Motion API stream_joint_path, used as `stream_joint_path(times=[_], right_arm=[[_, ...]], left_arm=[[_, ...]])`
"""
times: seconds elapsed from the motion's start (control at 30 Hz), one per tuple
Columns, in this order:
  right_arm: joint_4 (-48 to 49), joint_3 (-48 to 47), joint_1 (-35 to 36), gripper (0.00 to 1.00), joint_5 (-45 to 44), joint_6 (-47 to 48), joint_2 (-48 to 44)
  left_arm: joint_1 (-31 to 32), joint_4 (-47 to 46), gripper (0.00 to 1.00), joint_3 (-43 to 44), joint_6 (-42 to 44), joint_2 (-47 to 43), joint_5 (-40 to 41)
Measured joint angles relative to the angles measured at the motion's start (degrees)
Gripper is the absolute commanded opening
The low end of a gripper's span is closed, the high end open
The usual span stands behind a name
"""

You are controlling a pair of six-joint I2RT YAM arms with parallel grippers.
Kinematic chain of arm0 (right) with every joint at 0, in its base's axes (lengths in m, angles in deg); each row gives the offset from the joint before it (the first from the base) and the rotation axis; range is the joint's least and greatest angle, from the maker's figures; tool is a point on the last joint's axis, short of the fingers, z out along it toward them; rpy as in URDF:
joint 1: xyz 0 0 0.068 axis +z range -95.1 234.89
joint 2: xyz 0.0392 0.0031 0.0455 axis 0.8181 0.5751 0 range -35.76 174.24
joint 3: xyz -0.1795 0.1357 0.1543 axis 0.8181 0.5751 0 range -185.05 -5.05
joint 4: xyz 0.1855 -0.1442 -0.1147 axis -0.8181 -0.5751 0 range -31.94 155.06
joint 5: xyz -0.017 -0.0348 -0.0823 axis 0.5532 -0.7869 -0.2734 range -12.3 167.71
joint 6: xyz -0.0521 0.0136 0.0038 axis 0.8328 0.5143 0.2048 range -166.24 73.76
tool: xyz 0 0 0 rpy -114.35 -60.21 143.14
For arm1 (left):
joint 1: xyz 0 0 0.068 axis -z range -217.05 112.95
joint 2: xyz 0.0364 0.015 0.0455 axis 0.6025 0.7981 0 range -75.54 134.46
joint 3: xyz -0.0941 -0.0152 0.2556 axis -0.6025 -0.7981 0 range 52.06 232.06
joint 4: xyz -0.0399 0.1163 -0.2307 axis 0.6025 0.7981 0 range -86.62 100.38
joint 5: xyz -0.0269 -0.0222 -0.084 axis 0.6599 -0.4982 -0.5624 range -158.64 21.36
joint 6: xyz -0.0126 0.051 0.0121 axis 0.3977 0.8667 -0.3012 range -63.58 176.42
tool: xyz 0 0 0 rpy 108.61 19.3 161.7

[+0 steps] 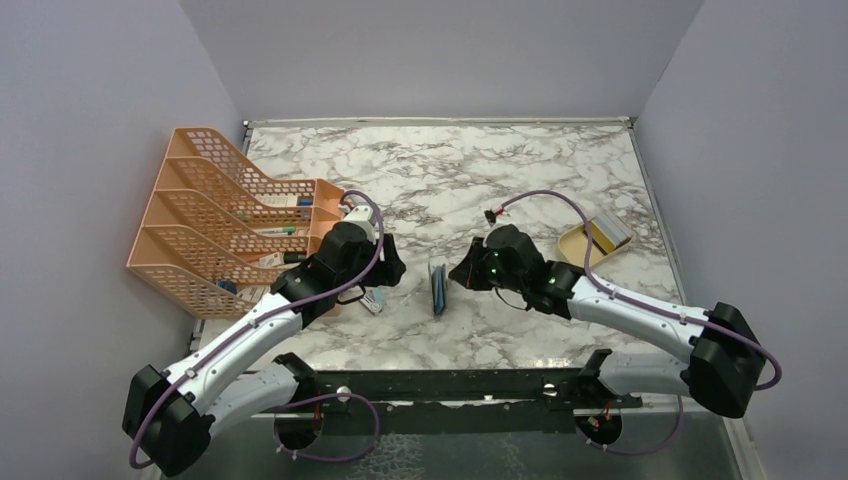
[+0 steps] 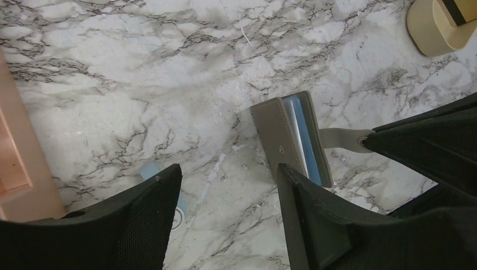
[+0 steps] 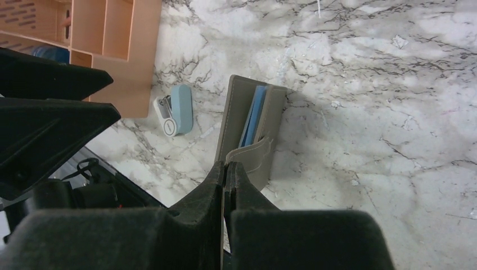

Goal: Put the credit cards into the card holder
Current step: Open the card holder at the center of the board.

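The card holder (image 1: pixel 438 288) hangs in the air above mid-table, grey outside with light blue pockets showing (image 2: pixel 287 138) (image 3: pixel 247 121). Its snap tab (image 2: pixel 340 136) sticks out sideways, and my right gripper (image 3: pixel 226 166) (image 1: pixel 462 272) is shut on that tab. My left gripper (image 2: pixel 226 171) (image 1: pixel 392 268) is open just left of the card holder, with only bare marble between its fingers; its right finger is close beside the grey cover. A credit card (image 1: pixel 612 232) (image 2: pixel 457 8) lies in the tan tray at the right.
An orange mesh file rack (image 1: pixel 220 215) (image 3: pixel 112 45) stands at the left, close behind the left arm. A small blue and white object (image 3: pixel 175 109) (image 1: pixel 372 300) lies by the rack's corner. The tan tray (image 1: pixel 580 243) (image 2: pixel 427 34) sits at the right.
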Motion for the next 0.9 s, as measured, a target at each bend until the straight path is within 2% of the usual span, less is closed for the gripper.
stream_joint_path(times=[0.37,0.6,0.8,0.9], right_arm=[[5.03,-0.11,-0.72,0.01,2.86,1.46,-0.07],[1.05,-0.31,-4.55,0.01,-0.39,1.77,0.9],[-4.35,3.67,-11.04,0.01,-4.9,3.3,0.85],[-6.75,5.09,-11.67,0.01,-5.66,3.85,0.81]], left_arm=[[-0.31,-0.02,0.63,-0.02,-4.5,2.12,-4.44],[-0.33,0.07,0.6,-0.37,-5.68,4.26,-6.25],[-0.37,0.07,0.58,-0.37,-5.66,7.15,-7.17],[-0.37,-0.15,0.57,-0.37,-5.68,8.87,-8.0]])
